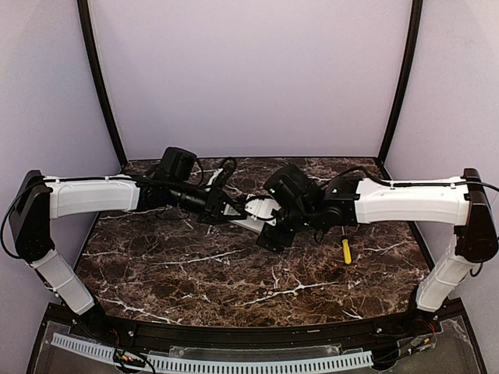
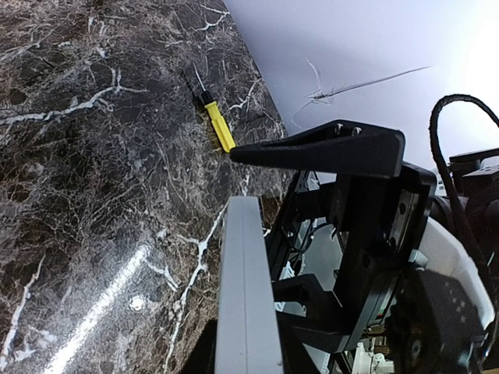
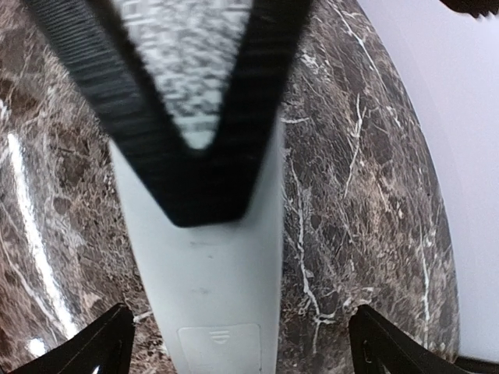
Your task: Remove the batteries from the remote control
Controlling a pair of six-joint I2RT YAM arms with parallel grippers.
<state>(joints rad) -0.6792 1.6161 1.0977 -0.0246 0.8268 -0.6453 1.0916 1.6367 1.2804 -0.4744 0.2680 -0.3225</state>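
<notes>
The white remote control (image 1: 256,215) is held off the table in the middle, between both arms. My left gripper (image 1: 228,209) is shut on it; the left wrist view shows it edge-on (image 2: 248,280). The right wrist view shows its back (image 3: 207,273) with the battery cover (image 3: 219,348) closed, and a black left finger (image 3: 187,125) pressed on it. My right gripper (image 3: 245,351) is open wide, one fingertip (image 3: 90,349) on each side of the remote and not touching it. It also shows in the top view (image 1: 274,231). The batteries are hidden.
A yellow-handled screwdriver (image 1: 346,251) lies on the dark marble table (image 1: 195,273) to the right of the grippers, also in the left wrist view (image 2: 219,127). Pale walls enclose the table on three sides.
</notes>
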